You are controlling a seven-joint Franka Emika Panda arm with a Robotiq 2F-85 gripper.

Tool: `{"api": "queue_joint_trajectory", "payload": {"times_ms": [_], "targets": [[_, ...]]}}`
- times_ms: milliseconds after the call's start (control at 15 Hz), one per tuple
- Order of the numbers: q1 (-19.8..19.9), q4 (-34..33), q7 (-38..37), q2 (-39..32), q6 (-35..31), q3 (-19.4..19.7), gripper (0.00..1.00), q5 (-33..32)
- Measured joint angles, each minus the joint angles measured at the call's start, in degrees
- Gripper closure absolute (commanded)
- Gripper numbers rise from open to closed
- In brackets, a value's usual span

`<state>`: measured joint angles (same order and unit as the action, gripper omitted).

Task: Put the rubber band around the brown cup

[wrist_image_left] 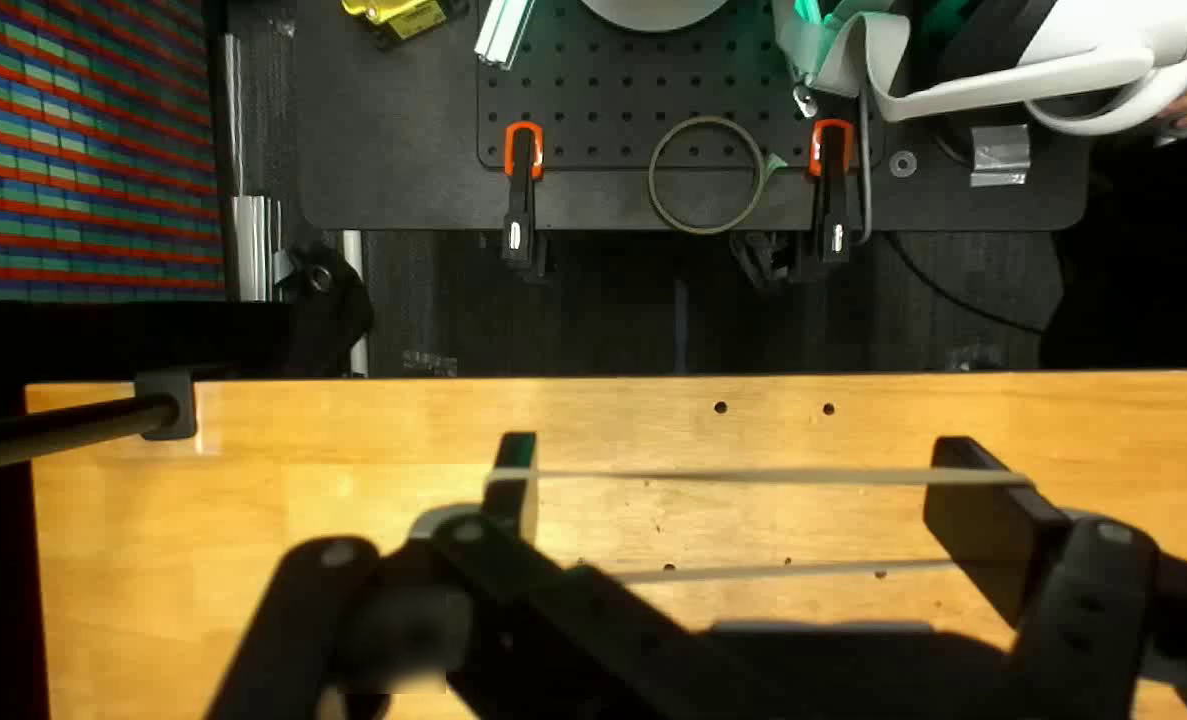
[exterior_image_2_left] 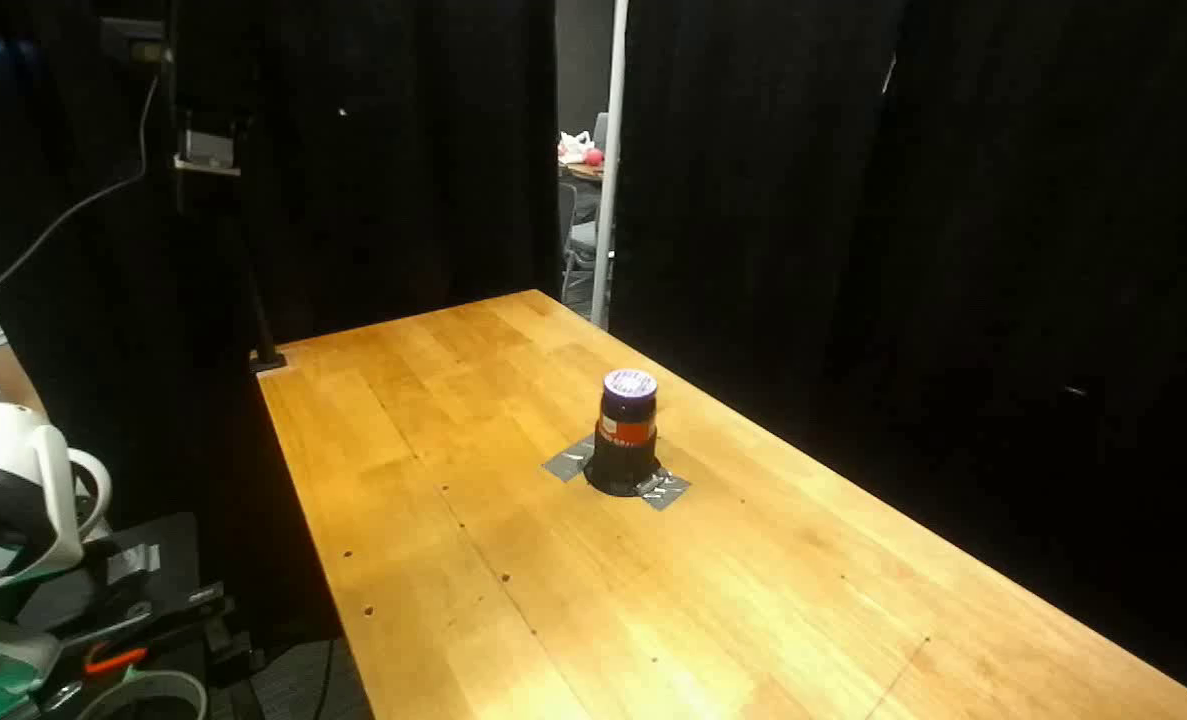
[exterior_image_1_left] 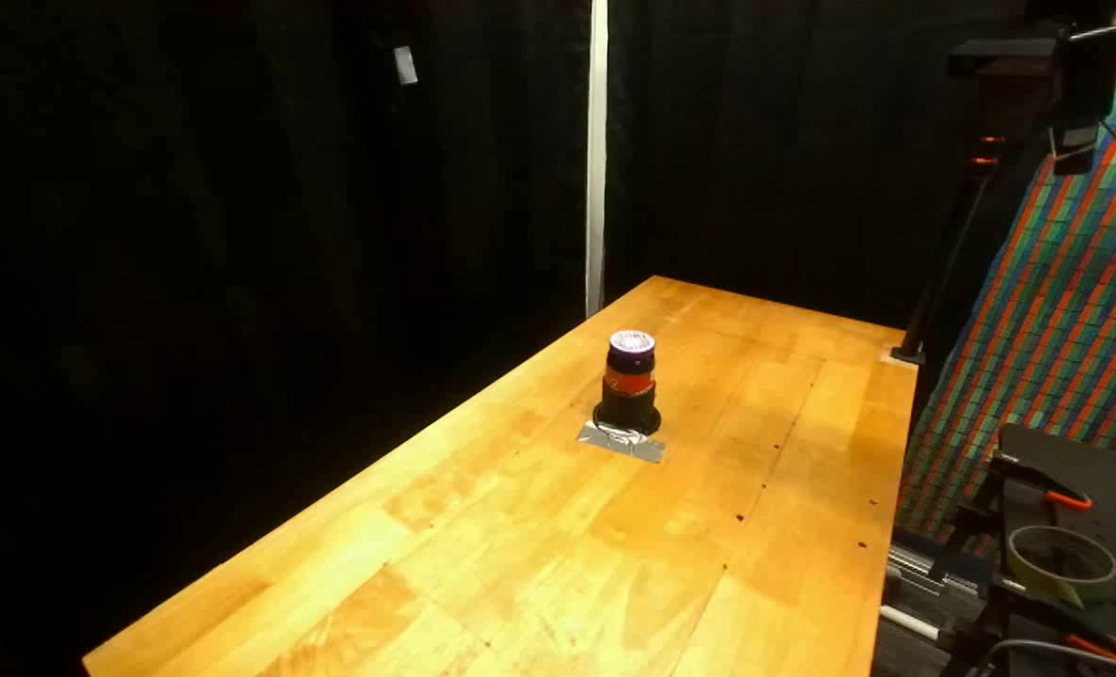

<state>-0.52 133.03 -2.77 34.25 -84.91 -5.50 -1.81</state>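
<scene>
A pale rubber band (wrist_image_left: 753, 477) is stretched around the outside of both fingers of my gripper (wrist_image_left: 738, 490) in the wrist view. The gripper is open wide, and the table shows between the two strands. The gripper is dark and near the top in both exterior views. A dark jar-like cup with an orange label and a pale purple-white lid (exterior_image_1_left: 631, 362) stands upright on the table; it also shows in an exterior view (exterior_image_2_left: 629, 400). Its lower part sits in a black flared base (exterior_image_2_left: 623, 470), with grey tape (exterior_image_2_left: 666, 490) at its foot. The cup does not show in the wrist view.
The wooden table (exterior_image_1_left: 539, 564) has several small holes. A black post (wrist_image_left: 165, 405) stands at one corner. Beyond a gap is a black bench (wrist_image_left: 393, 170) with two orange-tipped clamps (wrist_image_left: 522, 170), a tape ring (wrist_image_left: 654, 178) and a white headset (wrist_image_left: 1093, 75). Black curtains surround the table.
</scene>
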Motion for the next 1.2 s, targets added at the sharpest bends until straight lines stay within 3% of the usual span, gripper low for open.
{"api": "queue_joint_trajectory", "payload": {"times_ms": [600, 800, 1200], "targets": [[-0.15, -0.52, -0.26, -0.77, -2.4, -0.19, 0.0, 0.0], [-0.78, -2.09, -2.66, -6.08, -12.58, -1.96, 0.0, 0.0], [-1.26, -8.8, -12.31, -25.48, -37.35, -6.02, 0.0, -3.56]]}}
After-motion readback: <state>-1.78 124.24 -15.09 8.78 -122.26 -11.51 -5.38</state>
